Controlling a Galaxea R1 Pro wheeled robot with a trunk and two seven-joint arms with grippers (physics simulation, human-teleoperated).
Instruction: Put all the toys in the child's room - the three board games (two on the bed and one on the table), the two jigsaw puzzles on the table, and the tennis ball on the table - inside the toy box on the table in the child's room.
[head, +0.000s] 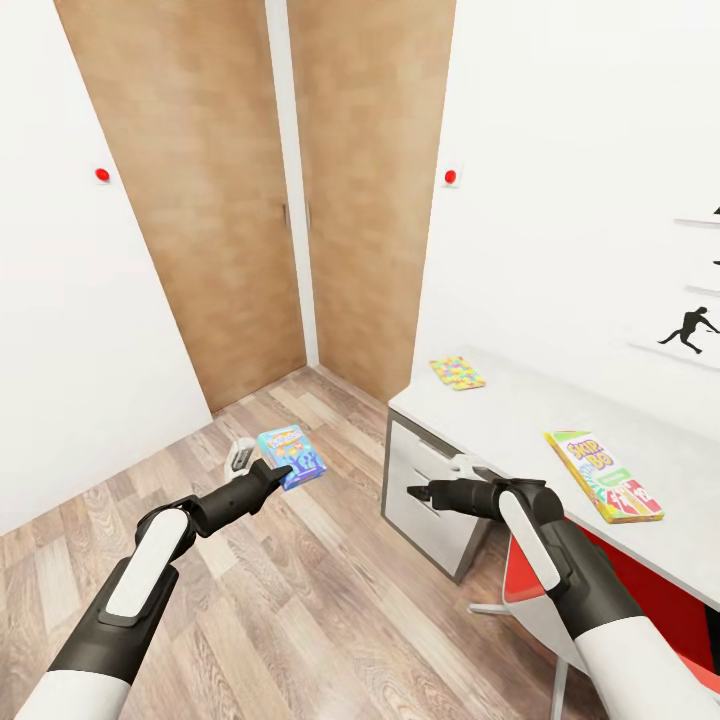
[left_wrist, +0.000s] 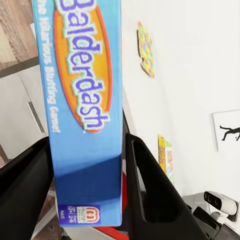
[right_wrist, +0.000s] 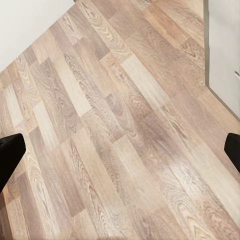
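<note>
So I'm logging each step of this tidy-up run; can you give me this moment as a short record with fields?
left end effector: shut on the Balderdash board game, held above the wood floor
right end effector: open, holding nothing, beside the table's drawers
table: white, to the robot's right
on table: Skip-Bo board game lying flat; colourful jigsaw puzzle near the far end
toy box: not located
behind: wooden doors
</note>
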